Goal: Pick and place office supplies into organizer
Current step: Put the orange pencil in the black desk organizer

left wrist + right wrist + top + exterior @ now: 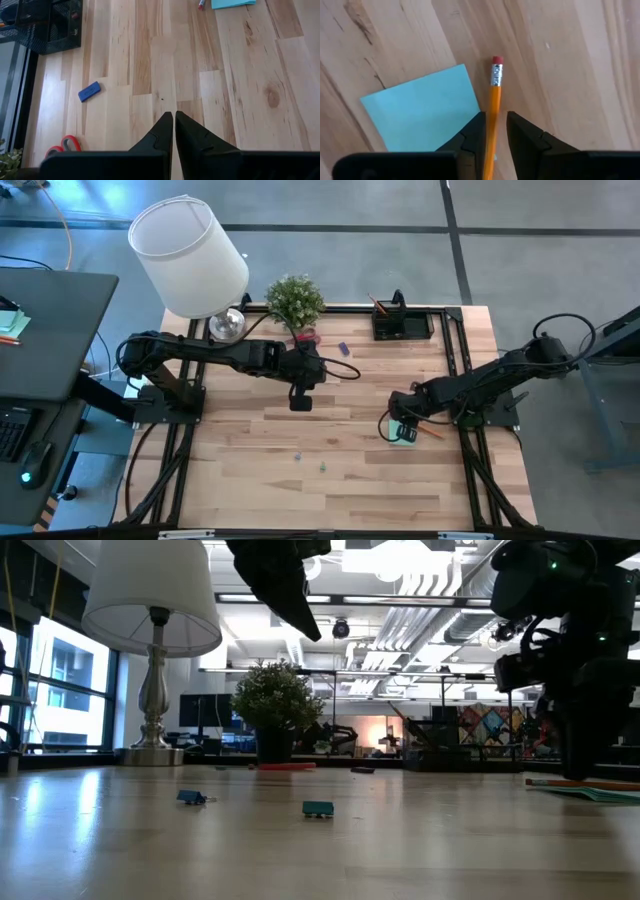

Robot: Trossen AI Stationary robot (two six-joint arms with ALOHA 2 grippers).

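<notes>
Organizer [403,325], a black mesh tray with compartments, stands at the far edge of the table right of centre; an orange pencil stands slanted in its left compartment, and what else it holds cannot be made out.

From the left: a lamp [190,258] with a smooth white drum shade and a shiny metal base stands at the far left corner. Beside it is a bushy green potted plant [295,300], with red-handled scissors [62,145] lying at its foot. The left gripper [301,402] hangs above the pale wood-plank table [250,470] near its middle, its dark tapered fingers [160,134] pressed together on nothing. A small flat blue-purple rectangular piece [343,349] lies between the plant and the organizer. Two tiny blue-green pieces [318,808] lie apart on the bare boards nearer the front.

Farther right, a square mint-green sticky-note pad [422,112] lies flat, with a thin orange pencil [493,107] just beside its edge, metal ferrule and pink eraser pointing away from the wrist. The right gripper [494,131] is down at the table here, its fingers straddling the pencil shaft with a narrow gap; whether they already pinch it cannot be told.
</notes>
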